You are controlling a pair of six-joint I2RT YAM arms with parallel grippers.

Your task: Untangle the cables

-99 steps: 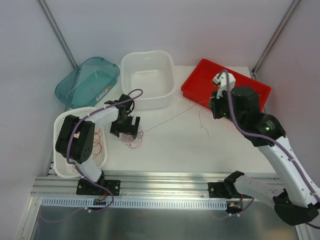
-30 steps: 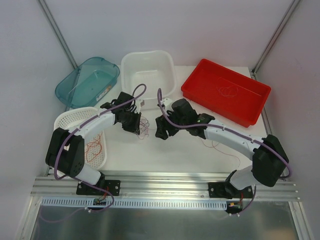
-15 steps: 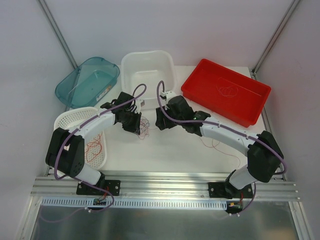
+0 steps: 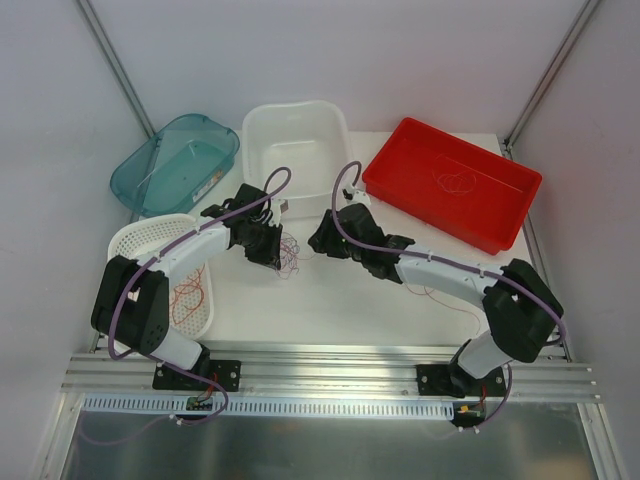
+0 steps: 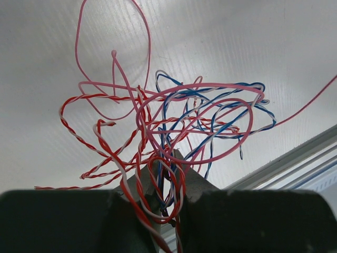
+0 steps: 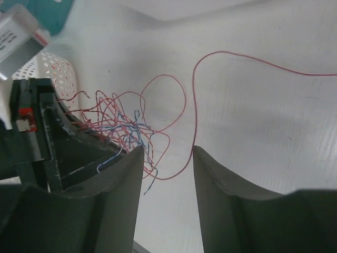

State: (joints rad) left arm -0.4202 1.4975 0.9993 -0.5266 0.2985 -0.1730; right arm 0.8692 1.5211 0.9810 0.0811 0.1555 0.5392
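Cables (image 5: 169, 122) pinched in left gripper (image 5: 167, 182), lower centre. Right gripper (image 6: 168, 174) held parted beside loose red strand (image 6: 192, 105). Risk: knot tightened if wrong loop is pulled.

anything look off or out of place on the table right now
Nothing spilled or broken. The knotted bundle of thin red, pink and blue wires is pinched in the left end effector, and one long red strand trails away loose across the white table.
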